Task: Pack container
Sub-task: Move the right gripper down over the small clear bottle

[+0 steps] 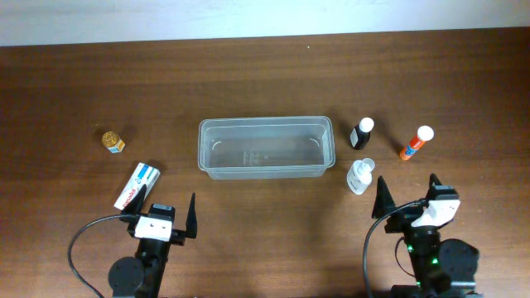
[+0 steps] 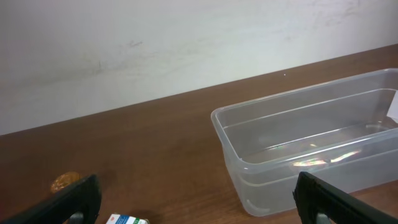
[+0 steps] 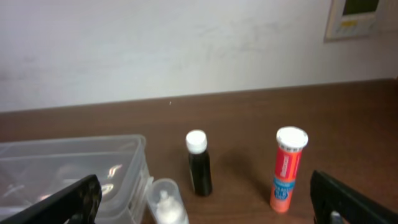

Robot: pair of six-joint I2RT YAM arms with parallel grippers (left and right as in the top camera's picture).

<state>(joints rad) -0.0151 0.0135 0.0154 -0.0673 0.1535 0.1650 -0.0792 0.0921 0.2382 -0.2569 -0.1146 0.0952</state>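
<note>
Container (image 1: 265, 149): clear rectangular plastic tub, upright and open-topped, on the brown table (image 1: 265, 74), midway between the two arms.
Container contents: none visible; the floor shows only reflections in all three views.
Clear bottle (image 1: 360, 175): small and colourless, just beside the container's near corner on the right-arm side, outside the wall.
Dark bottle (image 1: 361, 133): white cap, upright, near the container's short wall on the right-arm side, apart from it.
Orange tube (image 1: 416, 143): white cap, upright in the right wrist view, farther out from the container than the dark bottle.
White box (image 1: 137, 185): blue and red print, lying flat, off the container's near corner on the left-arm side, just ahead of the left gripper's left finger.
Gold-lidded jar (image 1: 113, 141): small, the item farthest out from the container on the left-arm side, well apart from it.
Left gripper (image 1: 164, 207): fingers spread wide, nothing between them; on the near side of the container, close to the white box but not touching it.
Right gripper (image 1: 407, 194): fingers spread wide, nothing between them; on the near side of the container, close to the clear bottle.
Progress: judged at the start; no item is packed and none is grasped.
Remaining: five loose items outside the container, three on the right-arm side and two on the left-arm side; each needs a pick and a placement inside.
Likely first picks: the white box for the left arm and the clear bottle for the right, each nearest its gripper.
</note>
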